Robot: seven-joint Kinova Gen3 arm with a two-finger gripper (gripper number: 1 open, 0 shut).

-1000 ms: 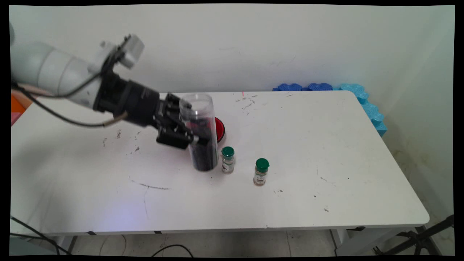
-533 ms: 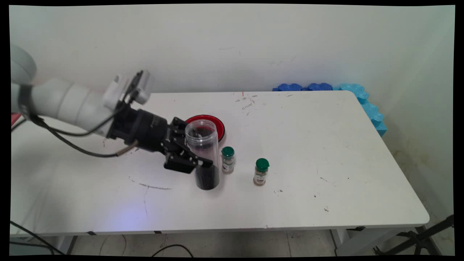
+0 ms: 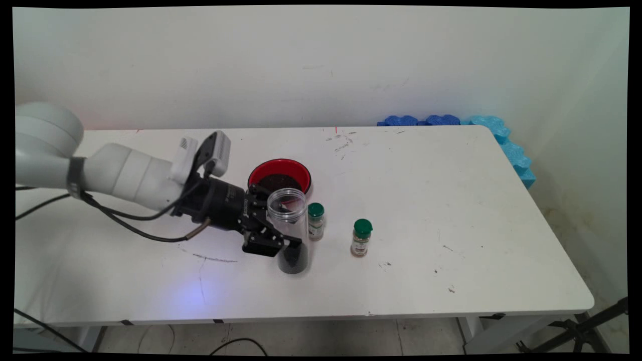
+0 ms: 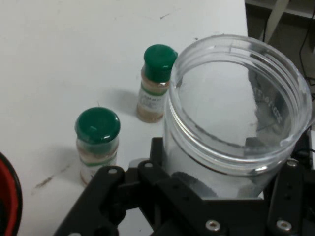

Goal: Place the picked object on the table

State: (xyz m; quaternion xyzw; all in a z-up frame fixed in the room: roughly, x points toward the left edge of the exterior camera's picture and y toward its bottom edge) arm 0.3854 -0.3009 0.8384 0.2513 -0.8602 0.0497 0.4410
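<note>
My gripper [image 3: 281,240] is shut on a tall clear plastic jar [image 3: 291,228] with dark contents in its lower part, upright with its base on or just above the table [image 3: 451,210]. In the hand view the open jar mouth [image 4: 236,108] fills the right side, the black linkage around it. Just behind the jar is a red bowl [image 3: 279,174] with dark grains inside. A small green-capped spice bottle [image 3: 315,221] stands right beside the jar, and a second one [image 3: 361,237] stands farther right. Both bottles [image 4: 97,142] [image 4: 155,81] show in the hand view.
Blue foam pieces [image 3: 481,130] lie along the table's far right corner and edge. A wall rises behind the table. Black cables hang from the arm at the left.
The arm has come down and toward the near side with the jar, from held high and upright in front of the red bowl to table level. The bowl is now uncovered.
</note>
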